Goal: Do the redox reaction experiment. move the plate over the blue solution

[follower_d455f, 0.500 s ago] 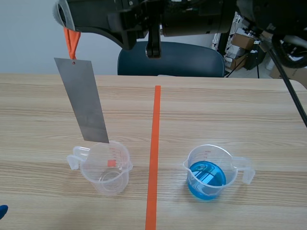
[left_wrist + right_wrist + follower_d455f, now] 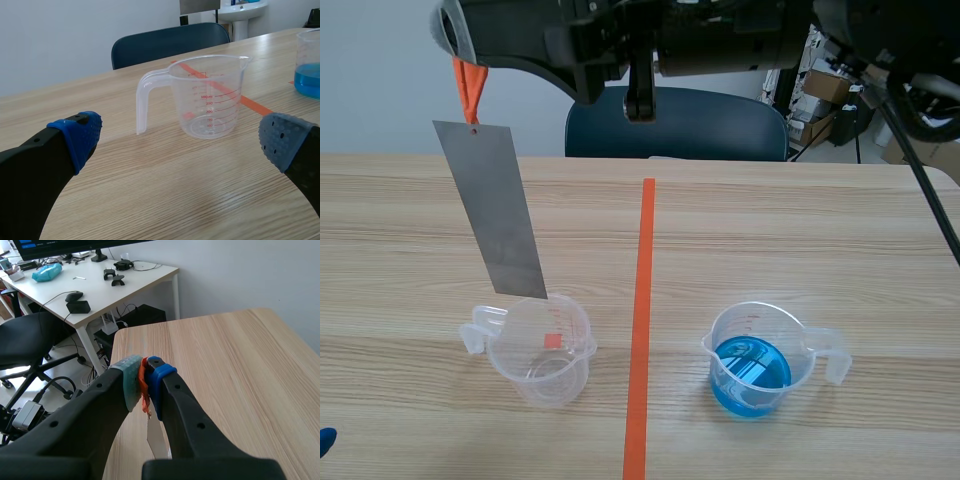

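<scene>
A grey metal plate (image 2: 500, 210) hangs tilted from an orange strap (image 2: 468, 88). My right gripper (image 2: 455, 40), raised at the upper left of the scene view, is shut on that strap (image 2: 144, 382), and the plate (image 2: 156, 440) dangles below it. The plate's lower end is at the far rim of an empty clear measuring cup (image 2: 540, 350) left of the tape line. A second cup holding blue solution (image 2: 752, 368) stands to the right of the line. My left gripper (image 2: 182, 137) is open and low over the table, with the empty cup (image 2: 210, 95) just ahead of it.
An orange tape line (image 2: 640, 330) runs down the table's middle between the two cups. A blue chair (image 2: 675, 125) stands behind the far table edge. Boxes and a cable are at the back right. The right arm spans the scene's top.
</scene>
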